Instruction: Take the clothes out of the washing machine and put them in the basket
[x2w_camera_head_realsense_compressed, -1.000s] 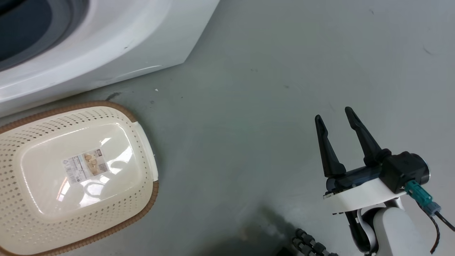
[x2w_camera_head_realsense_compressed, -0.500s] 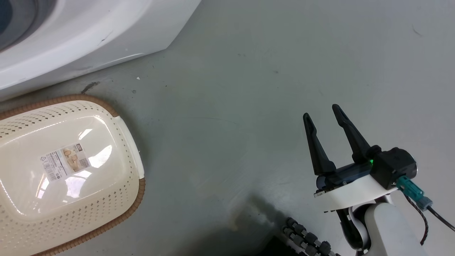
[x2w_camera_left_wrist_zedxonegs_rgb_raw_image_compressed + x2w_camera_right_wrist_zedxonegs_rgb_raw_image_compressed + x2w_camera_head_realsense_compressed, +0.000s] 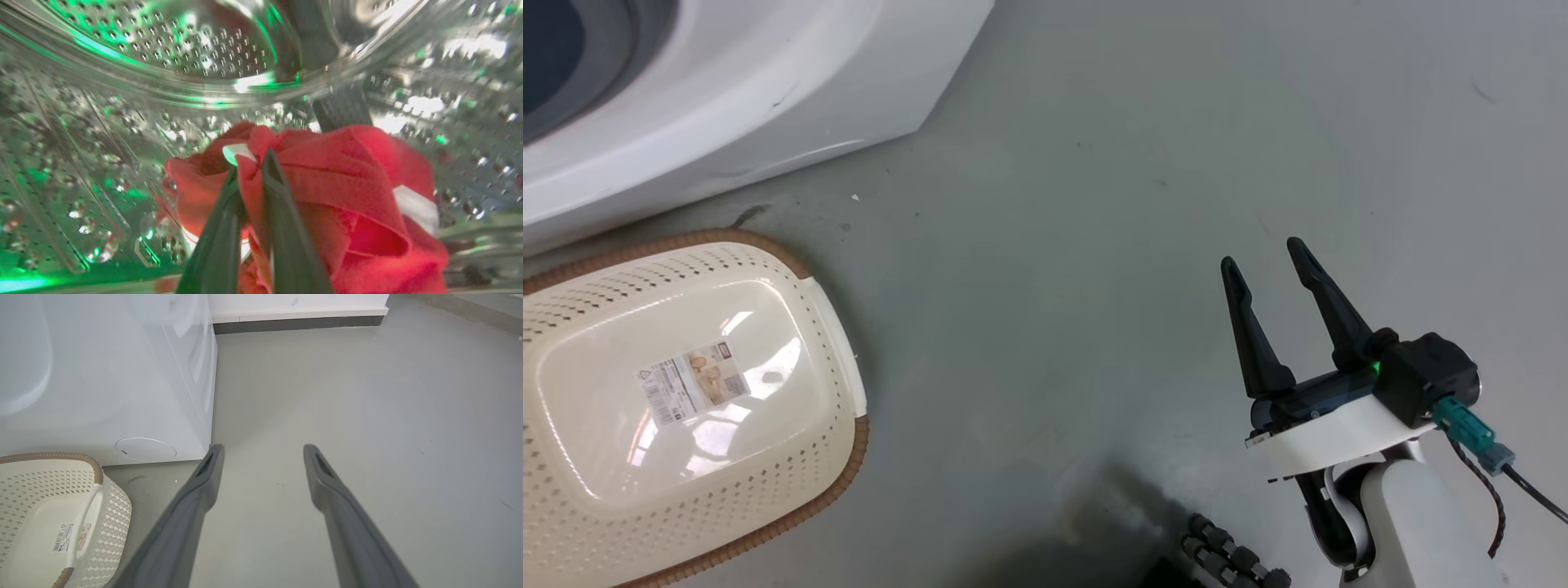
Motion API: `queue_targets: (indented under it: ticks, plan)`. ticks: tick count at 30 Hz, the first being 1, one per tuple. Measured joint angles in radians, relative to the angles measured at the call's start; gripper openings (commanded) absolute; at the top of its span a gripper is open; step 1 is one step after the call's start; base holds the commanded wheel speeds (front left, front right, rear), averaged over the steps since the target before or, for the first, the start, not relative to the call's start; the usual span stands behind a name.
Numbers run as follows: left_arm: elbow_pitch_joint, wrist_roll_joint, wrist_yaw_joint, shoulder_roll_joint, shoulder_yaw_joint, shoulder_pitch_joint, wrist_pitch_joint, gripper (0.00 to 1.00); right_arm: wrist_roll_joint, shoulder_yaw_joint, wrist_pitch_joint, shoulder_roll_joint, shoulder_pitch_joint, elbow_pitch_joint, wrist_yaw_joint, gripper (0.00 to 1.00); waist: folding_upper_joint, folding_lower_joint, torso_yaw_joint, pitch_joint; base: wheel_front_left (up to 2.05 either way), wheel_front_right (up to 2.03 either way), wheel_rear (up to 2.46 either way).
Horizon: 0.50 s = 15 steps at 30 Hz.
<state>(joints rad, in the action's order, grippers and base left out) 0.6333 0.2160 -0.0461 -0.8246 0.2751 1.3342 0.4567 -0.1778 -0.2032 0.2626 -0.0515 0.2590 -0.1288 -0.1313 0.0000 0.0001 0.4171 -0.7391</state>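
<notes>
Inside the perforated steel drum point(image 3: 212, 53) of the washing machine point(image 3: 768, 98), the red clothes point(image 3: 335, 196) with white stripes lie bunched on the drum's bottom. My left gripper point(image 3: 250, 165) is shut on a fold of the red fabric near its top. The cream basket point(image 3: 686, 400) with a brown rim stands on the floor below the washer's front, holding only a paper label; it also shows at the right wrist view's lower left, basket point(image 3: 45, 514). My right gripper point(image 3: 1264, 255) hovers open over bare floor, well right of the basket, with nothing between its fingers.
Grey floor point(image 3: 1094, 204) spreads between the basket and my right arm. The washer's white front panel point(image 3: 122, 396) has a round cover near its base. A wall skirting point(image 3: 298, 318) runs along the far end. A black ribbed cable point(image 3: 1233, 559) lies at the bottom edge.
The head camera has shifted, swinging the scene left and then partly back. My right gripper stays open in about the same pose.
</notes>
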Motion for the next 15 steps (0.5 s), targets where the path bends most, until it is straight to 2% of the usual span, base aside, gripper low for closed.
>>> queue_targets:
  ticks: [7,15]
  plan:
    - [0.009,0.039,-0.034,0.055,-0.028,-0.066,-0.212,0.0,0.016,0.023,-0.001,0.0,0.001,-0.012,0.0,1.0,0.0,0.0,-0.019,0.065,0.0,0.0,0.0]
    - [0.062,0.107,-0.049,0.125,-0.061,-0.178,-0.389,0.0,0.032,0.052,-0.036,0.0,-0.027,-0.018,0.0,1.0,0.0,-0.0001,-0.042,0.169,0.0,0.0,0.0]
